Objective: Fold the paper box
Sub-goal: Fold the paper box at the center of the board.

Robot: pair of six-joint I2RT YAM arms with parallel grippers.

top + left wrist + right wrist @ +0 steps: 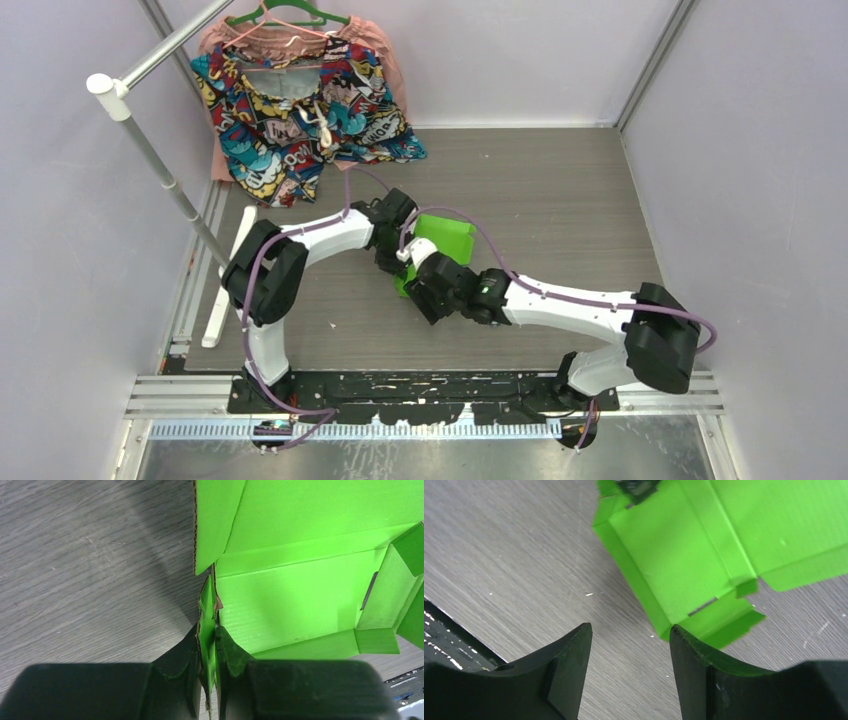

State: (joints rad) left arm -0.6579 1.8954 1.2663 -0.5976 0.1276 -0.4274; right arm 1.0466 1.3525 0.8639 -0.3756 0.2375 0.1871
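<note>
The left gripper (211,645) jaws clamped a wall of the lime-green thin-card paper box (300,605); right gripper (629,632) jaws stood apart, best pushing flaps along creases.

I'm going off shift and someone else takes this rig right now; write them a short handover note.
Left gripper: shut on a side flap of the paper box.
Right gripper: open, empty, close to the box's corner.
Position: the paper box sits on the table between the arms, partly formed.
Done: some walls raised.
To do: the wide panel is not yet folded over; fold the remaining flaps and close.
</note>
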